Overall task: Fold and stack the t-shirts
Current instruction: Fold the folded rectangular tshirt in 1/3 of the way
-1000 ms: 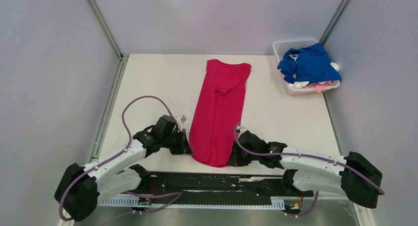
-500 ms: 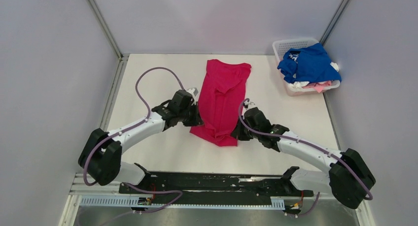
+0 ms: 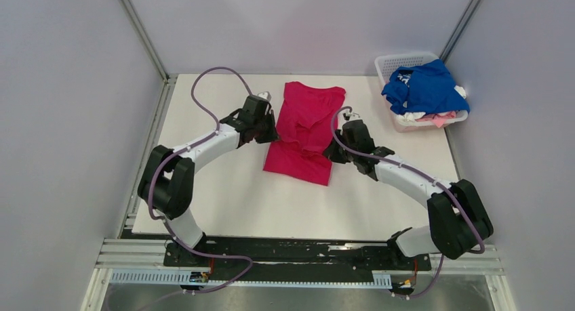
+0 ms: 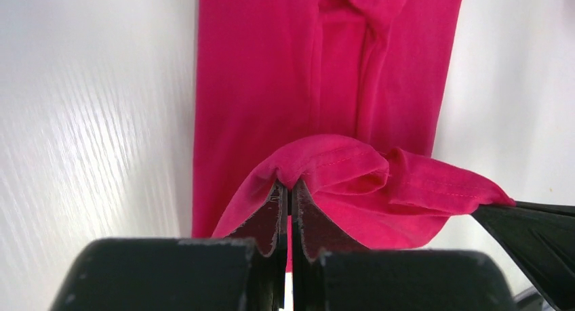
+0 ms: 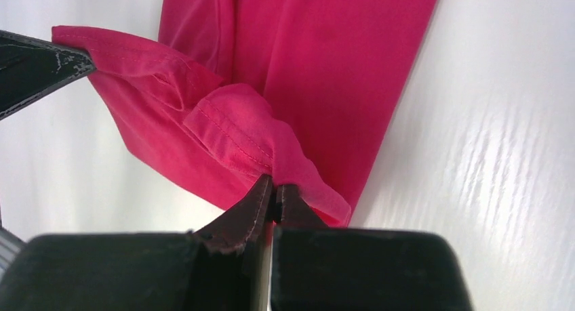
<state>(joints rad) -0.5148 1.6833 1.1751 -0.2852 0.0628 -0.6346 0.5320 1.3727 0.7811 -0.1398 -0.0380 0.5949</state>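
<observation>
Left gripper [image 4: 290,189] and right gripper [image 5: 273,182] each have jaws pinched tight on a hem corner of the magenta t-shirt [image 3: 305,114]. The cloth looks light and limp, sagging between them, so the corners seem the right hold.

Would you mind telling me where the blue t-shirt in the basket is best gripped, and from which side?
Probably a raised fold on top of the blue t-shirt, coming straight down from above. It lies heaped over the other clothes, so its crest is free, while the walls of the white basket would likely block a sideways approach.
</observation>
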